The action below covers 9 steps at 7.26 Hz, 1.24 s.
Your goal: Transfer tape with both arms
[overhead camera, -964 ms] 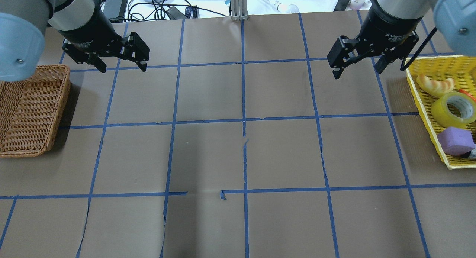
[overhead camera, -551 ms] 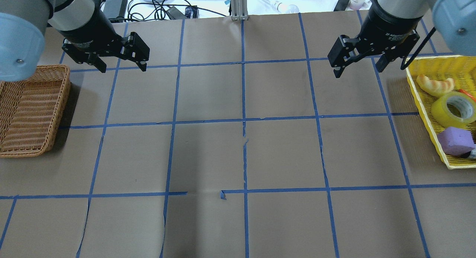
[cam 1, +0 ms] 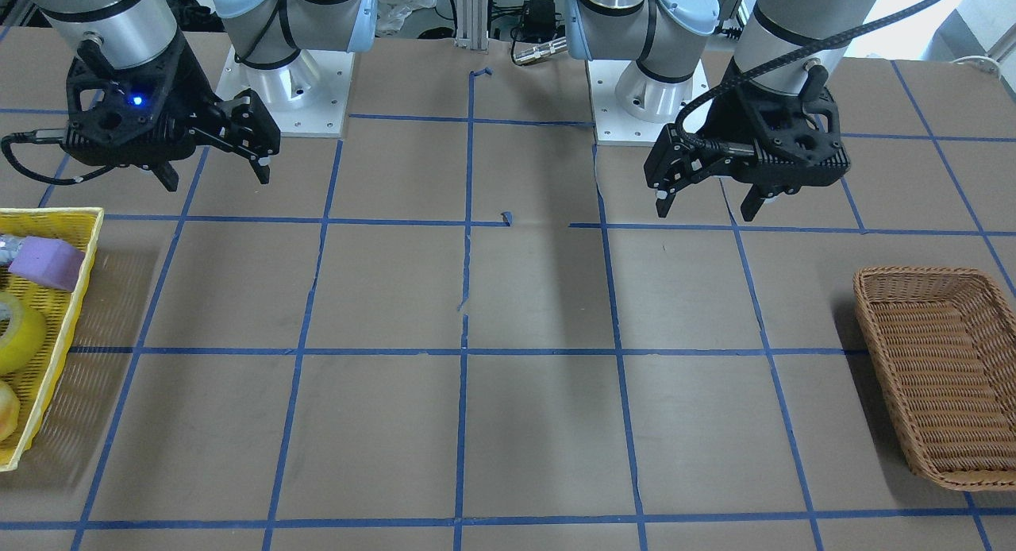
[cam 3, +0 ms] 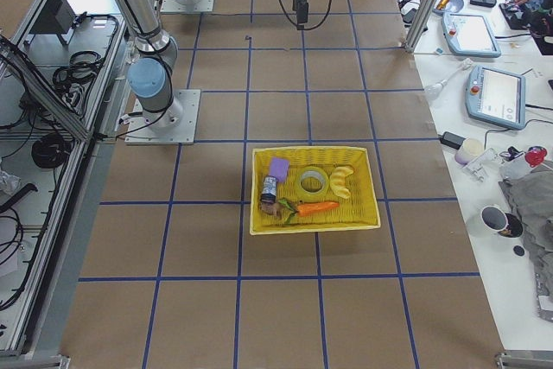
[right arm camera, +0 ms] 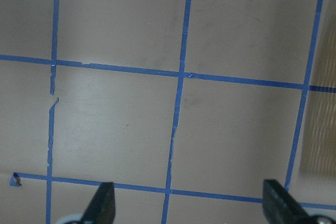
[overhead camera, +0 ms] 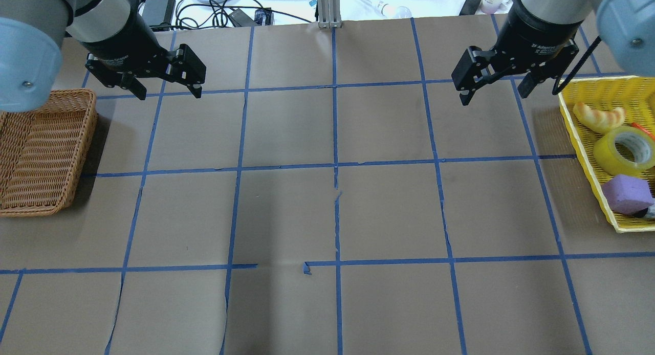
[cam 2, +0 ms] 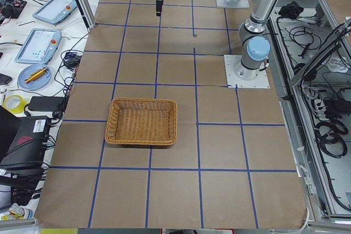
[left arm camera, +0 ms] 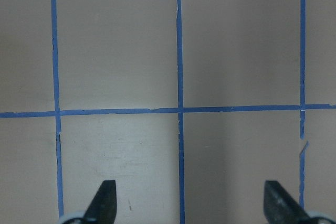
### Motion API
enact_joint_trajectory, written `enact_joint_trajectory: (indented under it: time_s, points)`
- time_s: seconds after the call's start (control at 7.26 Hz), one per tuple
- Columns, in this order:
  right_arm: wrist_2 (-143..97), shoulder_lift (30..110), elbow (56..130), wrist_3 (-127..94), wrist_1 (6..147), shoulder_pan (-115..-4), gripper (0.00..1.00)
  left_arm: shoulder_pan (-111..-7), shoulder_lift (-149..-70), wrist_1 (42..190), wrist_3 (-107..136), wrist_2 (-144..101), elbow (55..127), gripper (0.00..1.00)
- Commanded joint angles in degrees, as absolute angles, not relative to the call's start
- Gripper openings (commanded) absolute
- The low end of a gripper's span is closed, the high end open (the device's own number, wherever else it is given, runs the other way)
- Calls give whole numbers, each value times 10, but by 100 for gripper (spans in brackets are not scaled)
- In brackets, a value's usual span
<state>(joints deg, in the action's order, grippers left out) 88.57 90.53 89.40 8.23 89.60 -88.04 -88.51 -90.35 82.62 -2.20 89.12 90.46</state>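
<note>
Overhead exterior view, starting at its left edge: you have the wicker basket (overhead camera: 46,150) on the bench (overhead camera: 286,212), which I take to be the drop-off. Just inboard of it, the left gripper (overhead camera: 169,91) hangs above the bench. Its jaws are spread wide with nothing between them, and its wrist camera shows only brown paper and blue grid lines.

Across the bare middle, the right gripper (overhead camera: 494,94) hangs at a similar height. Its jaws are also wide apart and carrying nothing.

At the far right is the yellow mesh tray (overhead camera: 593,165). The tape (overhead camera: 611,158) rests inside it between a pale rounded object (overhead camera: 598,117) and a purple foam block (overhead camera: 627,194), close to both.

The relation that matters to you is that the tape is outboard of the right jaws, toward the robot's right and lower down. The right arm is therefore much the nearer one, and the left is well apart from the tape, across the bench.

The roll seems to rest on one flat face with its core opening roughly upward, perhaps slightly tilted. A roll has no long axis to line up with, so you would probably pinch the wall, one jaw in the core and one outside. The foam block's nearness could crowd that outer jaw.

The pickup has not begun.
</note>
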Motion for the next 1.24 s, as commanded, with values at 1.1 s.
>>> enact_joint_trajectory:
  time_s: [1.1]
  points:
    - [881,904,896,82,889,-883,100,-886,-893,882,-14,894,893,100]
